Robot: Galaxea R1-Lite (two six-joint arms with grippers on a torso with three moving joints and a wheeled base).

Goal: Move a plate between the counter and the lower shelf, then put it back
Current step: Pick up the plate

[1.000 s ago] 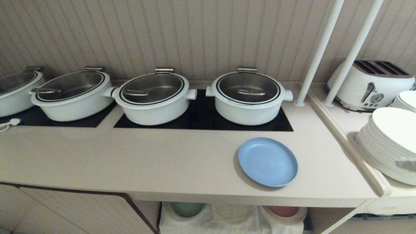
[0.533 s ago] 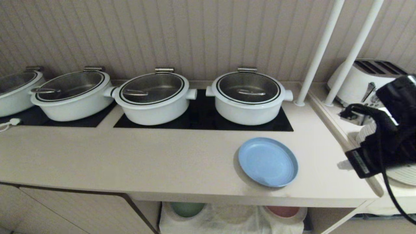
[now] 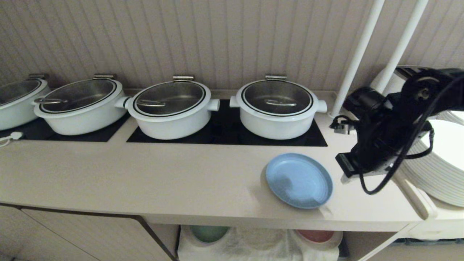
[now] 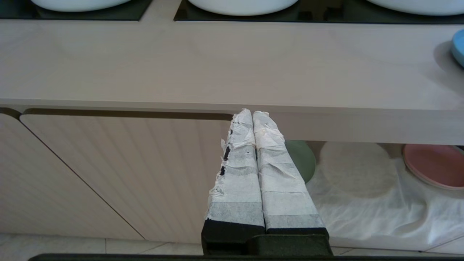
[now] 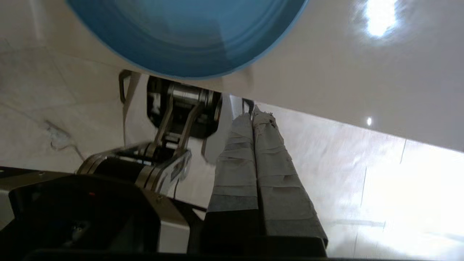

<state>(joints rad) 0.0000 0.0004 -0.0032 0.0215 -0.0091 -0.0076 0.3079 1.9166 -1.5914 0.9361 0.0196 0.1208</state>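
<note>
In the head view, the plate [image 3: 298, 180] is seen lying flat on the counter [image 3: 163, 181], right of centre in the lower half of the frame, near the front edge and in front of the rightmost white pot [image 3: 277, 108]. The right arm [image 3: 388, 134] is seen at the right of the frame, just beside the plate and apart from it; its fingers are partly visible there. Below the counter edge, at the bottom of the frame, the lower shelf [image 3: 366, 241] is shown with a white cloth [image 3: 253, 244], a green plate [image 3: 209, 232] and a pink plate [image 3: 316, 235].

In the left wrist view, the left gripper [image 4: 252, 114] is seen at lower centre, its taped fingers [image 4: 237, 174] pressed together with nothing between them, set before the counter's front edge. An edge of the blue plate is caught at the upper right border.

In the right wrist view, the right gripper [image 5: 255, 110] is shown at centre with its taped fingers closed together and empty, their tips below the plate's rim in the frame. The plate fills the upper part of the frame, resting on the counter.
</note>
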